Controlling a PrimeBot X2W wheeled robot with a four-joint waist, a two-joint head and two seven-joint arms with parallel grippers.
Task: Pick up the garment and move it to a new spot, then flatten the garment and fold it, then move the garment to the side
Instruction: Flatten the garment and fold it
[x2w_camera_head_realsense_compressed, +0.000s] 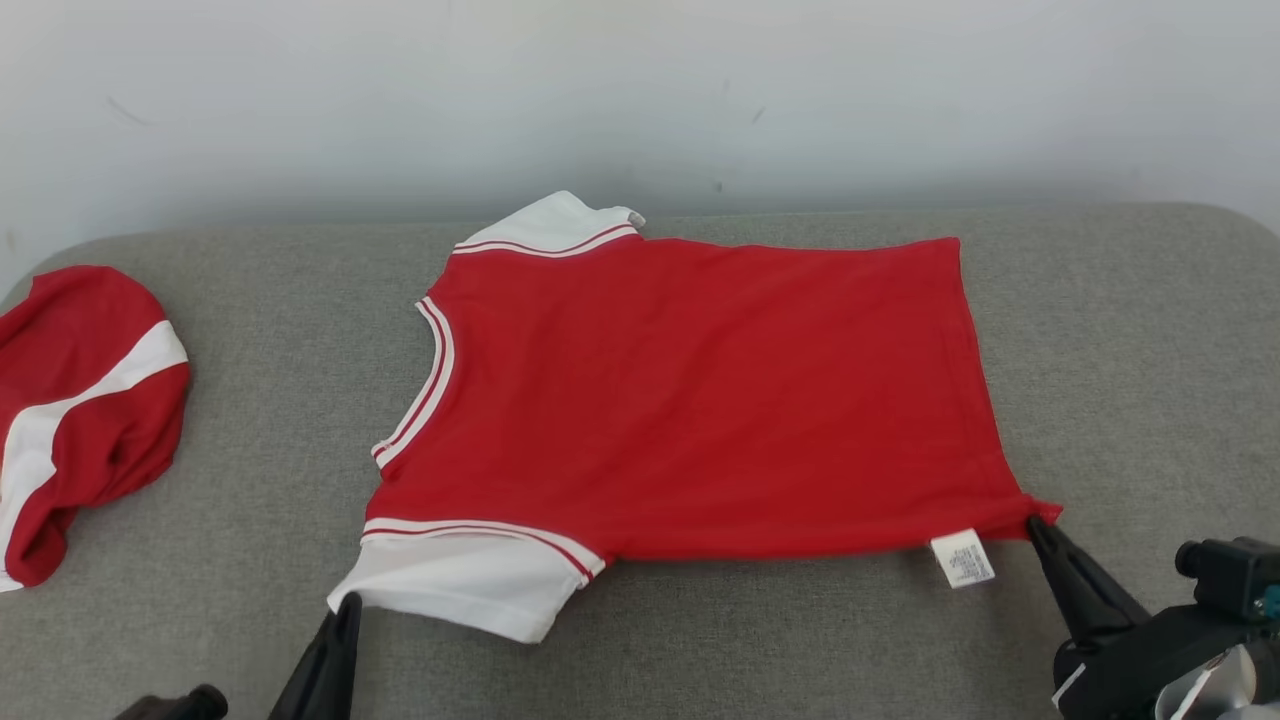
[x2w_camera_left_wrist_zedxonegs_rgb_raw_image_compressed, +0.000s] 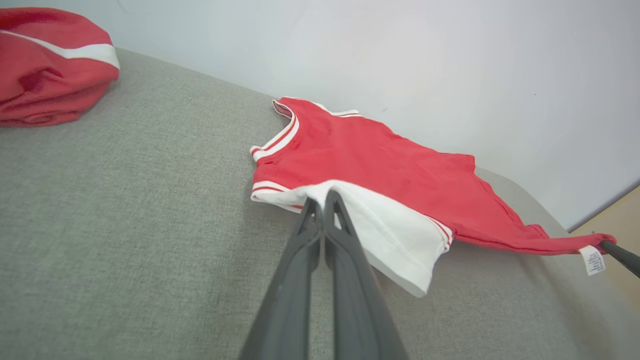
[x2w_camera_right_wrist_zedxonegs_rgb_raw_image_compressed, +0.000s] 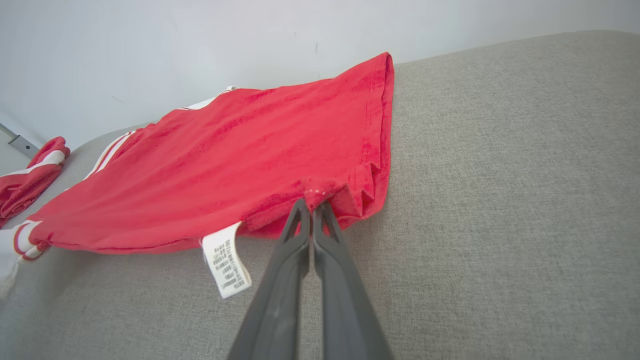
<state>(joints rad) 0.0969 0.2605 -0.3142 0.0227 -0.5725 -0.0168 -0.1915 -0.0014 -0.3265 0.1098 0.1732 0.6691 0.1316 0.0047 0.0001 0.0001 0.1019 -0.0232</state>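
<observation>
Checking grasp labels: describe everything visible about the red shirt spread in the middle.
The red shirt looks like a knit tee with white sleeves, red-striped white trim at the neck and sleeve seams, and a white care label at the hem. It lies sideways, mostly flat, on the grey fabric surface, with the neck toward the robot's left. The left end effector is shut on the near sleeve. The right end effector is shut on the bunched near hem corner.

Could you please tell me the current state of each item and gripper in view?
Red fabric shirt with white sleeves, spread out, unfolded, pinched at both near corners.
Left gripper, shut on the shirt's near white sleeve.
Right gripper, shut on the shirt's red hem corner.
White care label, sticking out at the near edge.
Second red-and-white fabric garment, bunched up, untouched.
</observation>
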